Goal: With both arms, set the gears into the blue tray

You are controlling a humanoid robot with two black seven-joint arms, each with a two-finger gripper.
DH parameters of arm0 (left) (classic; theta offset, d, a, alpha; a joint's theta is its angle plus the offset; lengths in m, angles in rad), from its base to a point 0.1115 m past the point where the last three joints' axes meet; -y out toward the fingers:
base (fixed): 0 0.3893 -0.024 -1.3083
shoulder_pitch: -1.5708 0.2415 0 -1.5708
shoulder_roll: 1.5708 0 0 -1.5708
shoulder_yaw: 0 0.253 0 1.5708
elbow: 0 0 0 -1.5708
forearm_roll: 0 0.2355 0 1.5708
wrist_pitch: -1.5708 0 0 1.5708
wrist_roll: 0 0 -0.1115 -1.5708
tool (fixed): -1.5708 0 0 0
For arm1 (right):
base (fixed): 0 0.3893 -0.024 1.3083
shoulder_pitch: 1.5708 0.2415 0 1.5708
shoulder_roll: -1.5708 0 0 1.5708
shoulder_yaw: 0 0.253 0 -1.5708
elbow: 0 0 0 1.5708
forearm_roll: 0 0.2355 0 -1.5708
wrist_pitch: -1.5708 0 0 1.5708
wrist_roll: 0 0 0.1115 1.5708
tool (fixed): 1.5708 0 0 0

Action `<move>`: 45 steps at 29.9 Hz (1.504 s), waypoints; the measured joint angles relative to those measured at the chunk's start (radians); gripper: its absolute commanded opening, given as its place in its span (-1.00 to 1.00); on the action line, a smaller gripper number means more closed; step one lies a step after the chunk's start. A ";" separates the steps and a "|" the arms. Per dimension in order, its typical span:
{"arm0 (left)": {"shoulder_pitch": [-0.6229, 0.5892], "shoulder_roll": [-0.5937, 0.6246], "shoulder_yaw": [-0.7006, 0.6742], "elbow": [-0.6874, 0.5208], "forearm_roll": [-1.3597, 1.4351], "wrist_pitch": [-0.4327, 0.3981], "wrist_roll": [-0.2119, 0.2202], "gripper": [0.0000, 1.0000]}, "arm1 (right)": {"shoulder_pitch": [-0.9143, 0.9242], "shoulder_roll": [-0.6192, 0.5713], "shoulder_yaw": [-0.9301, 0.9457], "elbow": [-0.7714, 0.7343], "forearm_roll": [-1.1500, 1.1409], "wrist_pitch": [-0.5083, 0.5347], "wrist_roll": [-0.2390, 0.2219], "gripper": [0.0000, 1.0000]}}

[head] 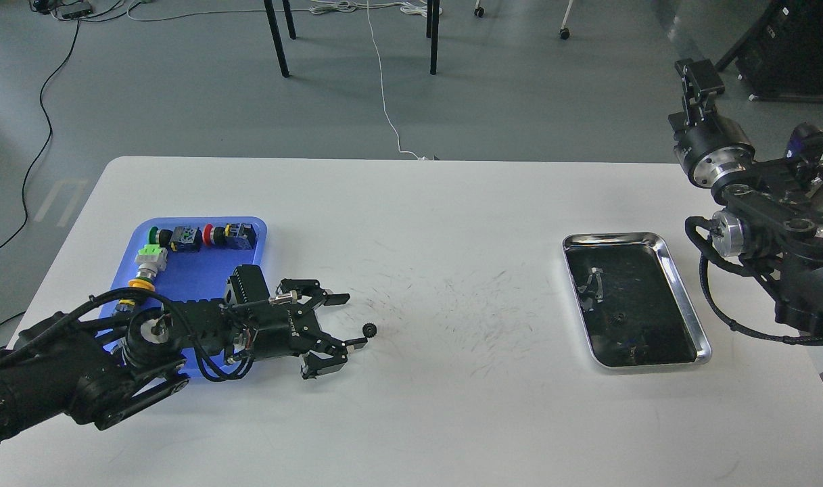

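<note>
A tiny black gear (369,329) lies on the white table right of the blue tray (198,270). My left gripper (354,320) is low over the table between tray and gear, open, with nothing between its fingers. The gear sits just off the tip of the nearer finger (354,344); I cannot tell whether they touch. Another gear (618,316) lies inside the silver tray (683,292). My right gripper (696,71) is raised beyond the table's far right corner, seen small and dark.
Colourful push-button switch parts (195,238) line the blue tray's far and left sides. My left arm covers the tray's near edge. Small metal bits (592,284) lie in the silver tray. Scuff marks cover the table's middle.
</note>
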 measured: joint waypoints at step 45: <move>0.003 -0.020 0.035 0.038 0.000 0.001 0.001 -0.25 | -0.001 0.001 -0.008 -0.001 -0.008 0.002 0.005 0.91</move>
